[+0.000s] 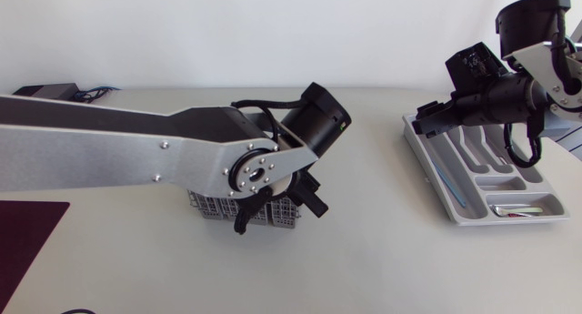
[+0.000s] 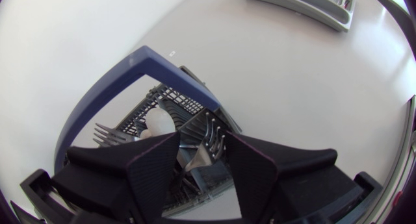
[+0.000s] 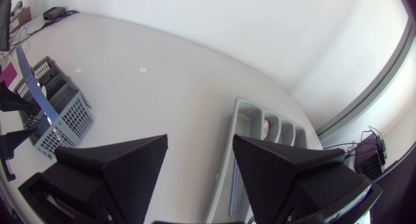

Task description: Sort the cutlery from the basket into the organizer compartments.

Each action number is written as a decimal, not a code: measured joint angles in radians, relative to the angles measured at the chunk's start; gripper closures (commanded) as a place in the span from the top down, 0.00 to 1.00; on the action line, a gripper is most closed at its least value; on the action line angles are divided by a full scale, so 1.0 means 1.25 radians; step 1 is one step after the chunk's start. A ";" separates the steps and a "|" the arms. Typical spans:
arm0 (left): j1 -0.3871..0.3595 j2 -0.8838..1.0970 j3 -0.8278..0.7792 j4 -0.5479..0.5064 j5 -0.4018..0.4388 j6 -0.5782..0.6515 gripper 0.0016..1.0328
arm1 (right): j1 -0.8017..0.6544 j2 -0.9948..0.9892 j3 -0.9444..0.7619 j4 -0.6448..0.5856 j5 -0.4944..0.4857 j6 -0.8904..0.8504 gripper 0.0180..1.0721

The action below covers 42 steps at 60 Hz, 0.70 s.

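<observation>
1. The basket (image 1: pixel 207 208) sits on the table (image 1: pixel 382 259) about mid-table, right under the left arm. The organizer (image 1: pixel 509 218) is well apart from it, over by the right arm.
2. The left gripper (image 2: pixel 201 146) hangs over the basket with its fingers spread. A fork (image 2: pixel 209 138) stands tines-up in the gap between them, but as far as I can tell neither finger touches it, so it's released and not gripping anything.
3. The right gripper (image 3: pixel 198 149) hovers above the organizer's far end, wide open and empty.
4. Also in the basket are a second fork (image 2: pixel 104 132), tines up near the blue handle (image 2: pixel 117 81), and a pale rounded piece (image 2: pixel 158 122), maybe a spoon, can't say for sure.
5. The organizer already has some silvery pieces (image 1: pixel 518 207) in its near compartment and a thin blue thing (image 1: pixel 452 188) in the long side slot.
6. Handling guess: the fork looks like metal, so stiff, light and pretty slippery against flat fingers. Tines are a bad place to pinch because they're narrow and it could twist. I'd go lower, on the neck or upper handle, squeezing across the flat faces.
7. Watch out for the basket's mesh and dividers, which could snag the fork on the way up. The basket looks light enough to come up with it, so a straight vertical pull seems safest.
</observation>
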 measured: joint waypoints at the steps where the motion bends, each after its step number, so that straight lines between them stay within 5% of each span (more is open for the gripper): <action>1: 0.000 0.002 0.000 0.002 -0.002 -0.001 0.36 | 0.000 -0.002 0.000 0.000 0.000 0.000 0.69; 13: 0.000 0.021 0.000 0.026 -0.019 -0.015 0.27 | 0.000 -0.015 -0.015 0.001 0.000 0.000 0.69; 27: 0.000 0.023 0.000 0.048 -0.036 -0.018 0.04 | 0.000 -0.025 -0.023 0.002 0.002 0.000 0.69; 42: -0.002 0.006 -0.019 0.056 -0.039 -0.020 0.03 | 0.000 -0.030 -0.026 0.005 0.002 -0.001 0.69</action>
